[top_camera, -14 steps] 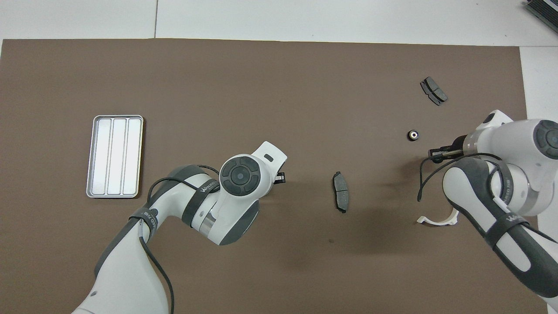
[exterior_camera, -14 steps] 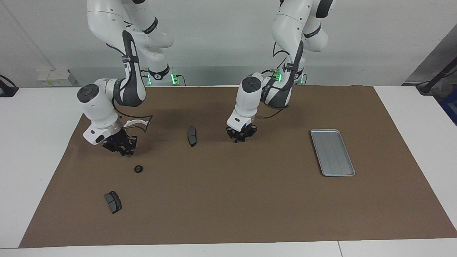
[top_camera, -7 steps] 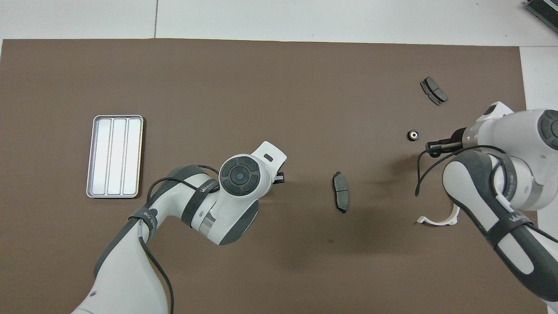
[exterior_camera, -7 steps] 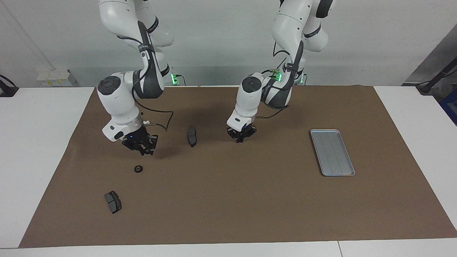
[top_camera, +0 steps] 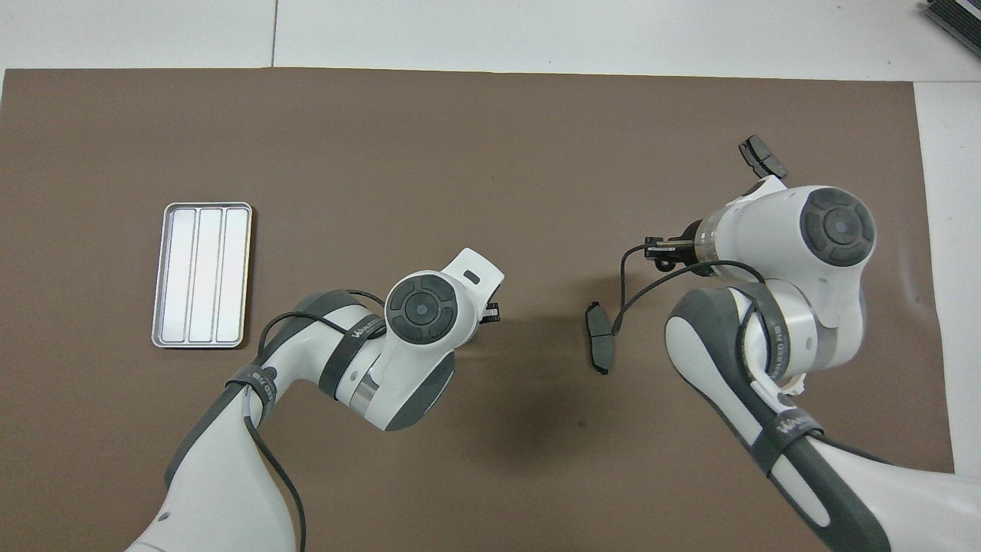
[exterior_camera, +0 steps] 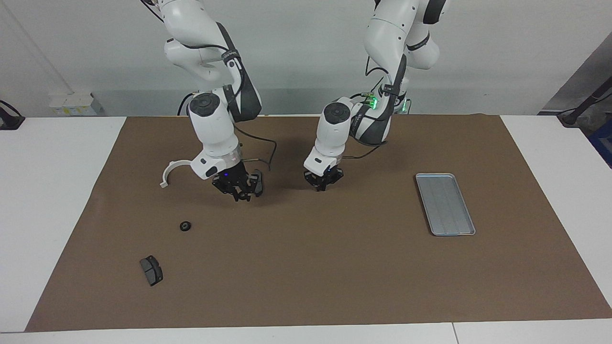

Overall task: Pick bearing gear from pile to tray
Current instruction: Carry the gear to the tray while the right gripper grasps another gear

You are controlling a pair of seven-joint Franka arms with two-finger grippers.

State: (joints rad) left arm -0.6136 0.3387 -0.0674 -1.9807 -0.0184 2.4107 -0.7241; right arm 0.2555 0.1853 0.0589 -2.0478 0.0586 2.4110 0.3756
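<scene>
The bearing gear lay by itself on the brown mat, toward the right arm's end of the table. It was farther from the robots than the white half-ring and nearer to them than one dark grey brake pad. Nothing touched it.

The silver tray sat well apart from it, toward the left arm's end of the mat, with its ribbed floor bare.

The right gripper hung low over the mat, just beside the second brake pad. That pad lay about midway between the two arms. From where I stood I could not tell whether this gripper was open or closed, but it did not touch the pad.

The left gripper pointed down close above the mat, between that brake pad and the tray. Its fingertips were slightly apart, and I could not make out whether anything was pinched between them. From overhead, its own wrist covered nearly all of it.
</scene>
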